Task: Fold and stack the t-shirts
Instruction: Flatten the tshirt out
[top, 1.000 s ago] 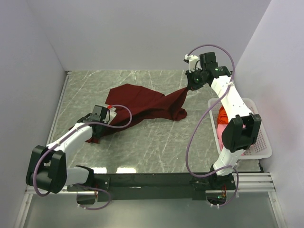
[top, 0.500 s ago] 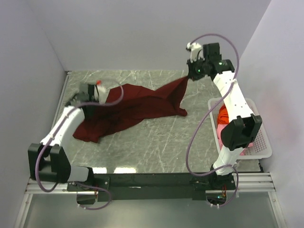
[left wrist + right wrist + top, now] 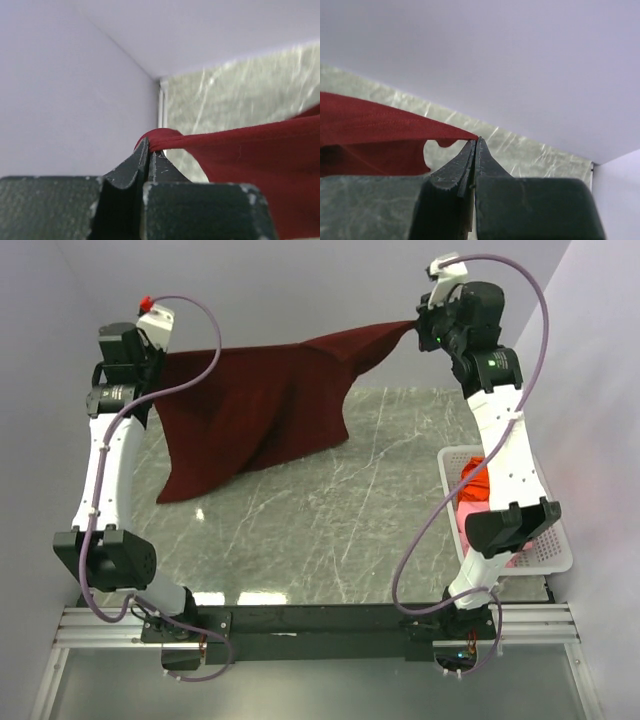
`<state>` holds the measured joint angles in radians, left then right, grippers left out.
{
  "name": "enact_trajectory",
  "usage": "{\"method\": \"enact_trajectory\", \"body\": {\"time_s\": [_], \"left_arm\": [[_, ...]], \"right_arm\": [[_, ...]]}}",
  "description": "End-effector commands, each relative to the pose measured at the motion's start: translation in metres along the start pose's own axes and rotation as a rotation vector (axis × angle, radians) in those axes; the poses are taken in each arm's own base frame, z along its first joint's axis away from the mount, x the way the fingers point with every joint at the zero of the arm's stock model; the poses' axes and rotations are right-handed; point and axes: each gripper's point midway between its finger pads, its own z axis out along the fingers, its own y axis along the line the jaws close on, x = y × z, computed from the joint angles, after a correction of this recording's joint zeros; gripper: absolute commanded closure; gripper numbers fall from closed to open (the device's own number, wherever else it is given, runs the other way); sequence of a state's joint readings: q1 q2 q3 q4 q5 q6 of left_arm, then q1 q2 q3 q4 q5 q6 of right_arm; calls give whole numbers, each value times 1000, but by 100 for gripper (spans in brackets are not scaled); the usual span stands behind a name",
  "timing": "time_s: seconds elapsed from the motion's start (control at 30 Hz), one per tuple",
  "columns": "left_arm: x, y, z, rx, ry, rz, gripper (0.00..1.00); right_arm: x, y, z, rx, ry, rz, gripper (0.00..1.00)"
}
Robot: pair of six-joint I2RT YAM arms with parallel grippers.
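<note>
- Our left gripper and right gripper pinch the maroon t-shirt, spread up high.
- Next, we should lay it flat on the tabletop.

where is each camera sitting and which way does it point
Top external: above and behind the bases, facing down at the table; both arms show, maroon t-shirt stretched between.
Left wrist: looks along the shut left gripper toward the back-left corner.
Right wrist: looks along the shut right gripper toward the back wall.
All share the maroon t-shirt.
</note>
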<state>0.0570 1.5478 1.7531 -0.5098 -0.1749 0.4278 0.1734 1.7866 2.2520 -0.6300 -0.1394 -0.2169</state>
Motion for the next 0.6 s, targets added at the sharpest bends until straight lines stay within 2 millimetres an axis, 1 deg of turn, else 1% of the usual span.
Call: {"method": "enact_trajectory", "body": {"time_s": [0.0, 0.03, 0.07, 0.1, 0.13, 0.17, 0.2, 0.23, 0.27, 0.3, 0.33, 0.37, 0.4, 0.43, 0.47, 0.5, 0.53, 0.57], "left_arm": [[-62, 52, -49, -134, -203, -57, 100], [-68, 58, -59, -154, -230, -64, 100], [-73, 64, -68, -176, -258, -71, 100], [-81, 74, -91, -205, -299, -92, 100], [-84, 77, -103, -215, -320, -106, 100], [-82, 78, -111, -218, -327, -115, 100], [-92, 88, -140, -248, -395, -132, 100], [-87, 85, -147, -247, -403, -139, 100], [-89, 89, -162, -259, -434, -145, 100], [-96, 96, -191, -282, -493, -157, 100], [-96, 100, -204, -298, -515, -156, 100], [-94, 101, -213, -308, -526, -155, 100], [-97, 106, -237, -327, -568, -159, 100], [-98, 110, -248, -344, -588, -147, 100], [-98, 112, -257, -355, -602, -145, 99], [-100, 116, -274, -374, -631, -147, 100], [-102, 119, -280, -385, -640, -139, 99], [-106, 123, -289, -394, -656, -135, 99]], "right_arm": [[-103, -37, -78, 190, -308, 23, 100], [-119, -39, -102, 209, -365, 34, 100], [-127, -39, -116, 214, -394, 37, 100], [-136, -42, -141, 245, -432, 47, 100], [-144, -41, -155, 247, -467, 57, 100], [-149, -40, -170, 253, -493, 59, 100], [-157, -39, -198, 261, -535, 58, 100], [-164, -39, -214, 272, -572, 58, 100], [-169, -39, -230, 279, -602, 55, 100], [-176, -37, -259, 291, -650, 51, 100], [-182, -38, -277, 309, -688, 42, 100], [-186, -40, -293, 330, -717, 43, 100], [-190, -40, -309, 346, -747, 38, 100], [-197, -41, -338, 372, -806, 23, 100], [-201, -43, -354, 399, -835, 23, 100], [-205, -43, -373, 414, -874, 15, 100], [-210, -44, -385, 436, -905, 0, 100], [-213, -46, -390, 450, -920, -10, 100]]}}
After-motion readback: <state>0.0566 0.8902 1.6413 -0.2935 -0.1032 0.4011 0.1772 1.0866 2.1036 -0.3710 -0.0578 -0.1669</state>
